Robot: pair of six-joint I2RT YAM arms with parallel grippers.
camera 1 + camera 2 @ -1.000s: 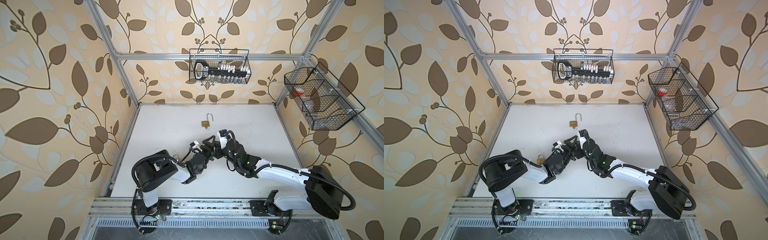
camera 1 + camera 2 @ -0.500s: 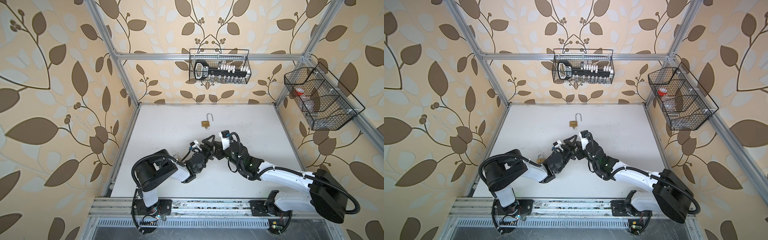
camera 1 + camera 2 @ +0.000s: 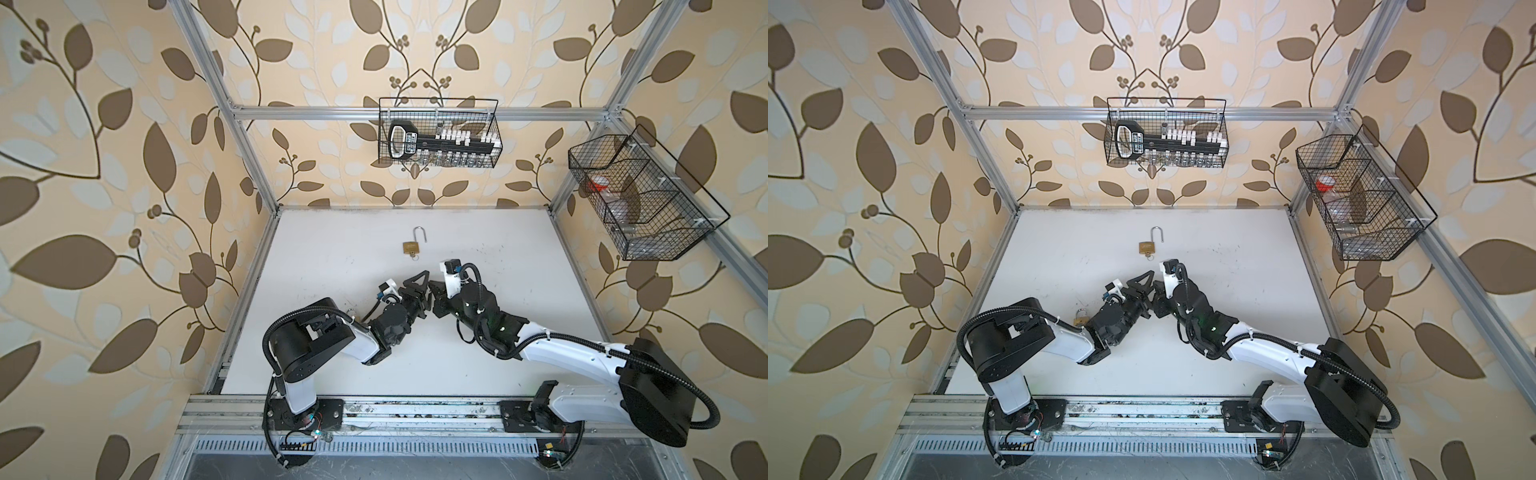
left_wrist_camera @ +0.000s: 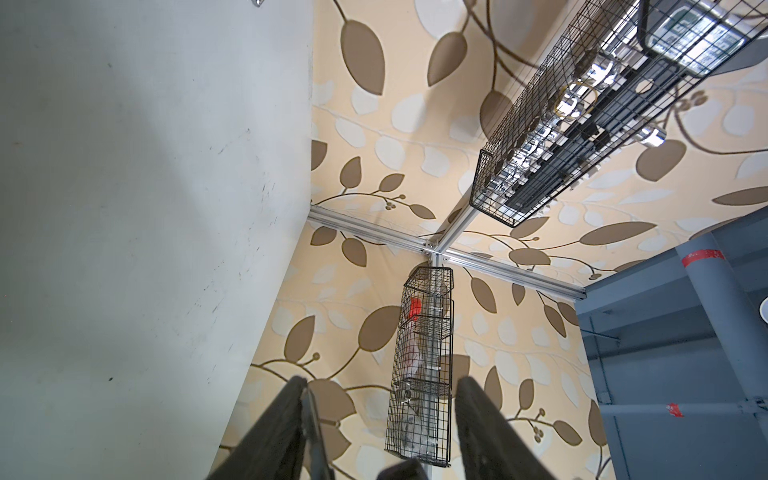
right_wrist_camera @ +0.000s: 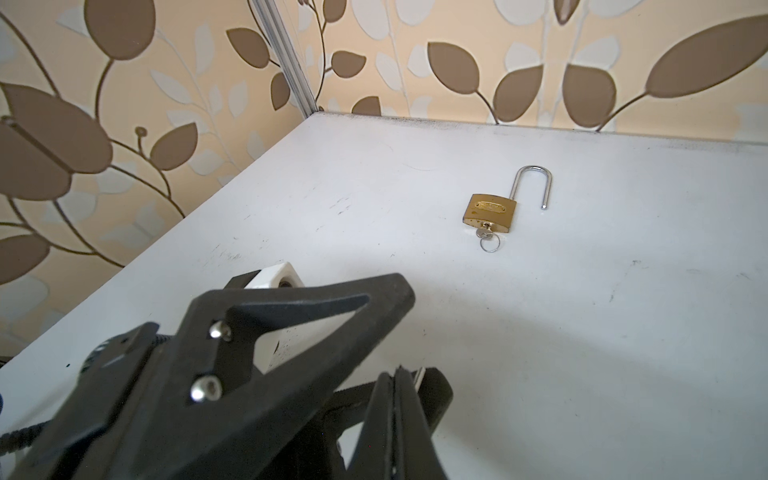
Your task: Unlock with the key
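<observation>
A brass padlock [image 3: 410, 247] [image 5: 490, 212] lies at the table's middle back, its shackle swung open and a small key [image 5: 484, 235] in its keyhole. My two grippers meet nose to nose in front of it. In the right wrist view my right gripper [image 5: 397, 374] is shut, and a thin silvery tip [image 5: 420, 376], which looks like a key, sticks out of it. My left gripper [image 4: 382, 380] is open, and its fingers [image 5: 299, 320] stand on either side of the right gripper's tips. In both top views the left gripper [image 3: 424, 291] touches the right gripper [image 3: 433, 289].
A second brass padlock [image 3: 1080, 318] with its shackle closed lies beside the left forearm. A wire basket [image 3: 438, 133] with a black tool rack hangs on the back wall, and another wire basket [image 3: 640, 199] hangs on the right wall. Aluminium posts frame the white table [image 3: 519, 257].
The right gripper has stayed almost in place, in between the left gripper's fingers. The left gripper's jaws have narrowed. The open padlock has not moved.
</observation>
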